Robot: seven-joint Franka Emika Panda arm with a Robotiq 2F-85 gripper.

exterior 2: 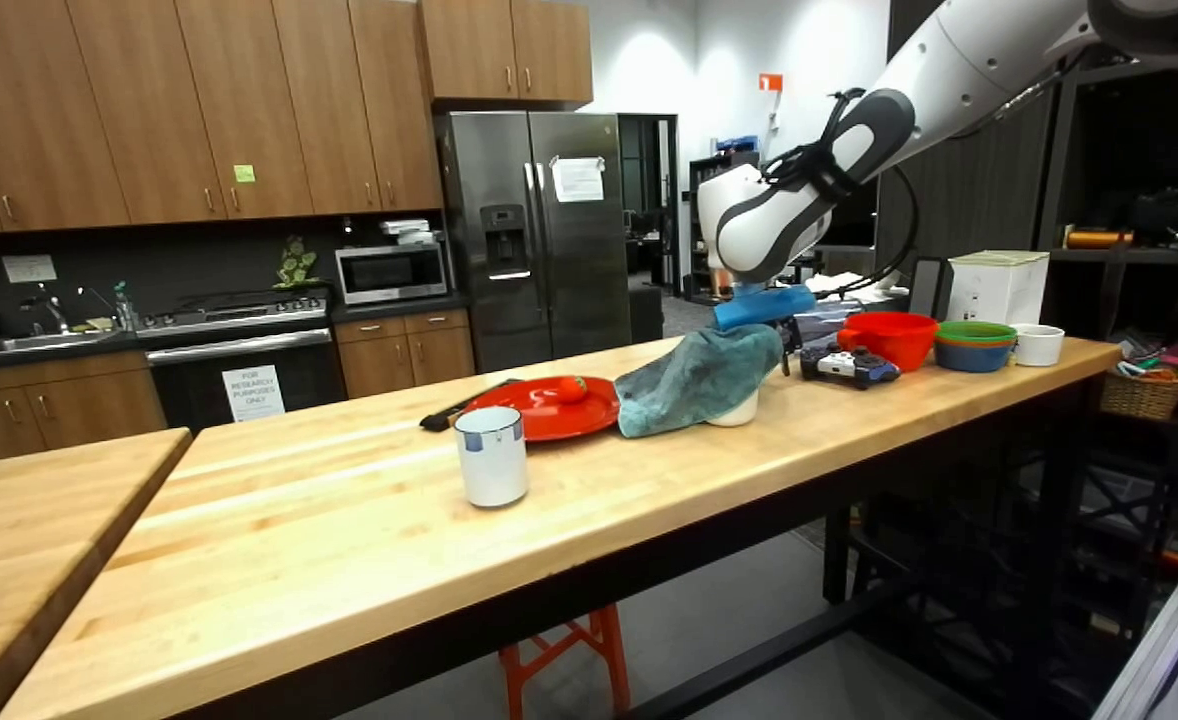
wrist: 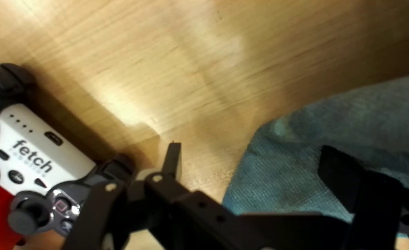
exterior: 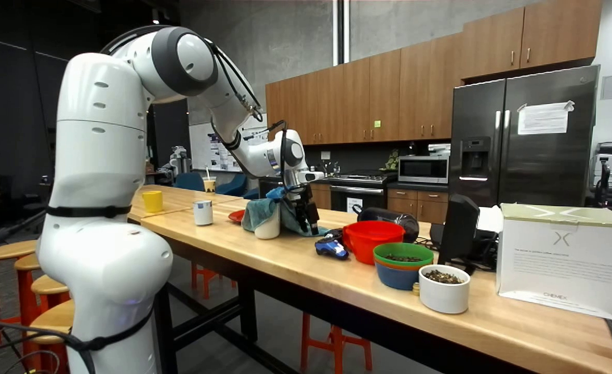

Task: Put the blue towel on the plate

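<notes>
The blue towel (exterior: 260, 213) is a teal cloth draped over a white container (exterior: 268, 228), with one end trailing onto the table. It appears in both exterior views, its far end sloping toward the plate (exterior 2: 539, 428). That plate is red and round and bears a small red fruit-like object (exterior 2: 571, 389). My gripper (exterior: 307, 226) points down at the trailing end of the towel. In the wrist view the jaws stand wide apart; one finger (wrist: 343, 178) is over the cloth, the other beside its edge above bare wood. Nothing is gripped. In an exterior view the towel partly hides the gripper.
A game controller (wrist: 34, 152) lies close beside the gripper, with a red bowl (exterior: 376, 240) behind it. Stacked bowls (exterior: 402, 265), a white bowl (exterior: 445, 296) and a dark bottle (exterior: 389, 218) are further along. A white mug (exterior 2: 492, 465) stands near the plate.
</notes>
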